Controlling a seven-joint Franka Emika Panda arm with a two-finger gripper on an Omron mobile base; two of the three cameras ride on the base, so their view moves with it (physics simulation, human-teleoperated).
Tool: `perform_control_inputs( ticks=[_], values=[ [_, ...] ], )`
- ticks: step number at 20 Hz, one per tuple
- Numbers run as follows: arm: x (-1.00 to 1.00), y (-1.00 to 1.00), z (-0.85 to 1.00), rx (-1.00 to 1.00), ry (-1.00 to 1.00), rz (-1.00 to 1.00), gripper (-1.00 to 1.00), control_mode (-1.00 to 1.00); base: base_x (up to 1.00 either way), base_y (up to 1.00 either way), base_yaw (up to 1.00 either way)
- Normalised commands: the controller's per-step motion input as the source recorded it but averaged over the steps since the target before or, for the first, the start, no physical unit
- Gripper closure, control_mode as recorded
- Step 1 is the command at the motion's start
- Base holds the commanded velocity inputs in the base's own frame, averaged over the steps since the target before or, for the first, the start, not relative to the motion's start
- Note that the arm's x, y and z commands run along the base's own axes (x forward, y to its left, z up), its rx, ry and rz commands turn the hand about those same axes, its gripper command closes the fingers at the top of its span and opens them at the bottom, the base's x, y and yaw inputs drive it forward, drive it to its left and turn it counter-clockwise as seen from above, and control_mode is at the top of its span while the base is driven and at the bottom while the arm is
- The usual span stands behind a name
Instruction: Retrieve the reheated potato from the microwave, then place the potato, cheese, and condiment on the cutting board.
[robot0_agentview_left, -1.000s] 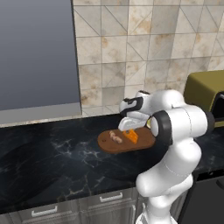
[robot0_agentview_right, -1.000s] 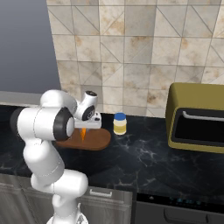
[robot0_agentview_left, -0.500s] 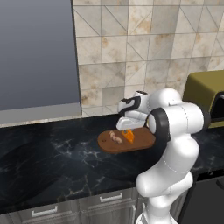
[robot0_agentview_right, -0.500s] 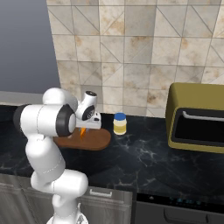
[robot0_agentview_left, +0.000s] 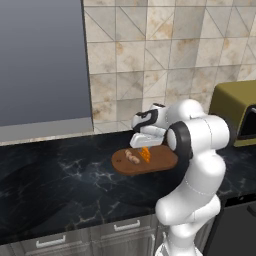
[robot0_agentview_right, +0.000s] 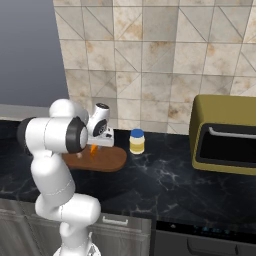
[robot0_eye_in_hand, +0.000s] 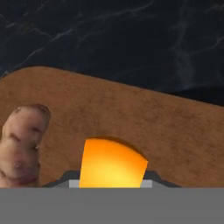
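Setting the cheese (robot0_eye_in_hand: 113, 162) on the cutting board (robot0_eye_in_hand: 175, 131), I had my gripper (robot0_agentview_left: 145, 148) low over it, the orange wedge between my fingertips; whether I pinched it or had let go I could not tell. Just beside it lay the potato (robot0_eye_in_hand: 22, 144), on the board too. Farther off, beyond the board's edge, stood the condiment (robot0_agentview_right: 137, 141) on the counter (robot0_agentview_right: 165, 180). Next, I judged: release, lift clear, fetch that bottle.

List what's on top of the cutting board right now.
On the cutting board: the potato and the cheese, side by side. The arm covers the board's back edge. The condiment stands on the counter beside it.
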Motion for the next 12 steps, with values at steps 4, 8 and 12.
perform_control_inputs(
  ticks=[4,8,12],
  values=[
    [0.14,0.23,-0.2,0.0,0.0,-0.02,1.0,-1.0,0.0,0.0,0.0],
    [0.01,0.1,-0.36,-0.02,0.05,-0.02,1.0,-1.0,0.0,0.0,0.0],
    [0.0,0.06,-0.38,-0.03,0.07,-0.02,-1.0,-1.0,0.0,0.0,0.0]
  ],
)
